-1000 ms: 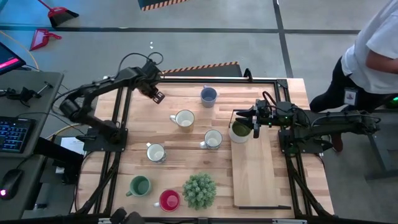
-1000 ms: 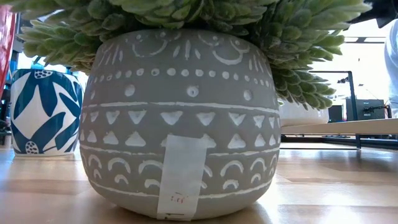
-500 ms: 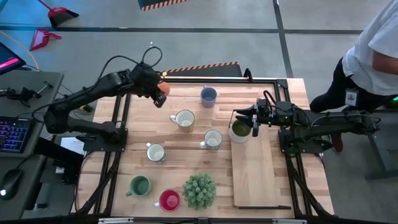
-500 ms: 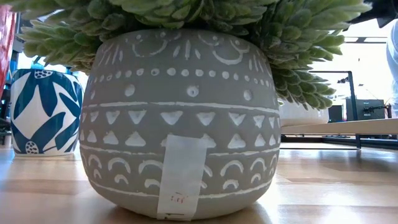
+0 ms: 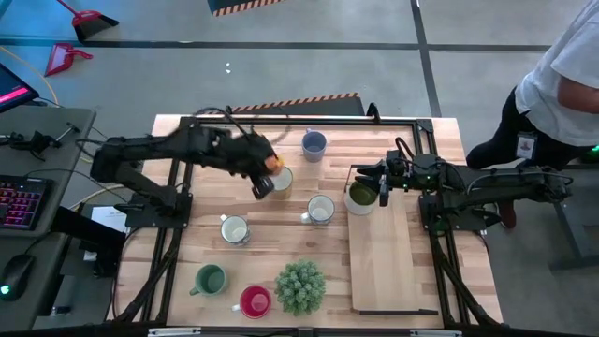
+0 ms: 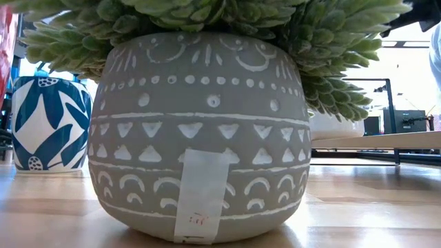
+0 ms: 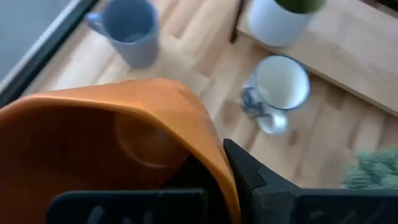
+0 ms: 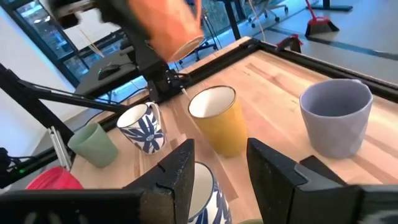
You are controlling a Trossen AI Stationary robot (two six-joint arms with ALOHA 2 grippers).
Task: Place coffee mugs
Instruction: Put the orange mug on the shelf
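since a second ago our left gripper (image 5: pixel 265 178) has swung from the far edge of the table (image 5: pixel 412 140) toward its middle, and it now carries the orange mug (image 5: pixel 272 162), clamped tight on its rim above the yellow-sided mug (image 8: pixel 219 119). from the left wrist the orange mug (image 7: pixel 118 149) fills the near view, with the blue-grey mug (image 7: pixel 127 28) and a patterned white mug (image 7: pixel 278 87) on the wood beyond. our right gripper (image 5: pixel 383 183) has not moved; it sits at the far end of the raised board (image 5: pixel 388 262), jaws spread wide around the rim of the olive green mug (image 5: pixel 360 197). on the table we also see another white mug (image 5: pixel 234 228), the green mug (image 5: pixel 210 279) and the red mug (image 5: pixel 255 300) just beside the spiky plant (image 5: pixel 300 286). a person (image 5: pixel 552 84) stands beyond the table's right side.
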